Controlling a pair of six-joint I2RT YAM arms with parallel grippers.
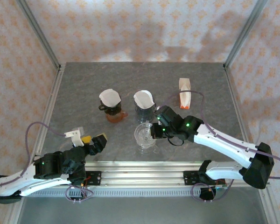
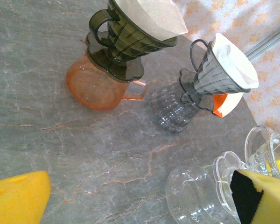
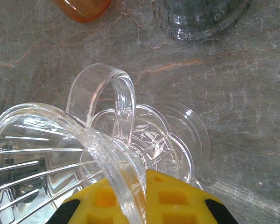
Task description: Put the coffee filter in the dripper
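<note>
Holding nothing in the left end effector (image 1: 99, 141), pads spread wide above the near-left tabletop (image 1: 84, 84). Clamping the rim of the clear dripper (image 1: 143, 135) in the right end effector (image 1: 155, 131), just past the front edge near the middle, with the bowl bare of paper.

Passing, farther back, two other sets already lined in white: a dark green dripper (image 2: 126, 39) on an orange server (image 2: 95, 86), and just beside it a grey dripper (image 2: 212, 74) on a clear carafe (image 2: 170, 109).

Reaching, farthest back and to the right, an orange-and-white piece (image 1: 184, 92), probably the folded coffee filter, standing upright and well apart from the clear dripper.

Expecting thin paper there: almost weightless, limp, quick to crease or tear, prone to slide on the smooth stone. Best pinched lightly at one raised edge or along the crimped seam, never across the open cone.
</note>
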